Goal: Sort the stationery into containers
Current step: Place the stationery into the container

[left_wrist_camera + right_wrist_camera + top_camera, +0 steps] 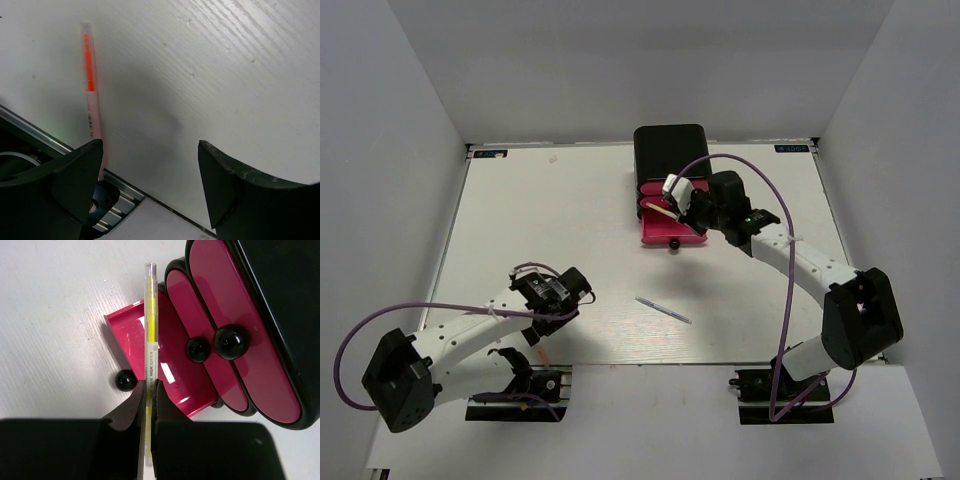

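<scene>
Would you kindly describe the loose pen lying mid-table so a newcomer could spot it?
From the black drawer box at the far edge of the table, come forward past the box's open pink drawer. A thin, pale grey-blue pen lies slanted there. Unlike the yellow highlighter above the drawer and the orange pen at the near edge, it lies alone.

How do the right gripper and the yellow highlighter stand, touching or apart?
Touching. In the right wrist view the right gripper pinches the yellow highlighter between its fingers, with no gap on either side.
</scene>
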Controlling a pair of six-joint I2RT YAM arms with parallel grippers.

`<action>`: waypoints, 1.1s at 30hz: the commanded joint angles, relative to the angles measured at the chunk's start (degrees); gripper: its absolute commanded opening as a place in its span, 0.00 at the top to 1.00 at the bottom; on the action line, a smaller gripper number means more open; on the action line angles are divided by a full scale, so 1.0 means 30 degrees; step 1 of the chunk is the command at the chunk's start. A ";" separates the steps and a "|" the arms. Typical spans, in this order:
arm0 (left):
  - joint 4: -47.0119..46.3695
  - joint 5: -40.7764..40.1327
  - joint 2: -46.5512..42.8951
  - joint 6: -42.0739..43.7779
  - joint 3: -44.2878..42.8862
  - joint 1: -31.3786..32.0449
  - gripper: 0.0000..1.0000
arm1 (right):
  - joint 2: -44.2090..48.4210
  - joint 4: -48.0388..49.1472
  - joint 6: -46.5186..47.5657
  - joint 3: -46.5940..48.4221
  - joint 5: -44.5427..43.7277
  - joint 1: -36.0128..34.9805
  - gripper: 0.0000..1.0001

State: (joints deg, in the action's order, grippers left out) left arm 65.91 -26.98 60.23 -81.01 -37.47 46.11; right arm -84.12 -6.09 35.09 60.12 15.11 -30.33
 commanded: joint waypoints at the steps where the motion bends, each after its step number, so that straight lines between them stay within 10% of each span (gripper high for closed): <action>1: 0.1028 -0.0645 0.0022 -0.1297 -0.0136 0.0012 0.13 | 0.0002 0.0212 -0.0066 0.0235 0.0469 0.0235 1.00; 33: 0.2171 -0.0146 -0.1384 -0.2996 -0.0194 0.0012 0.08 | -0.5973 -0.0286 0.9983 0.2929 0.1056 0.1114 1.00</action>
State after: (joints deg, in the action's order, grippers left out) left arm 71.57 -26.87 57.45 -88.16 -37.45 46.11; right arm -100.90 -8.01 61.93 65.69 16.95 -27.38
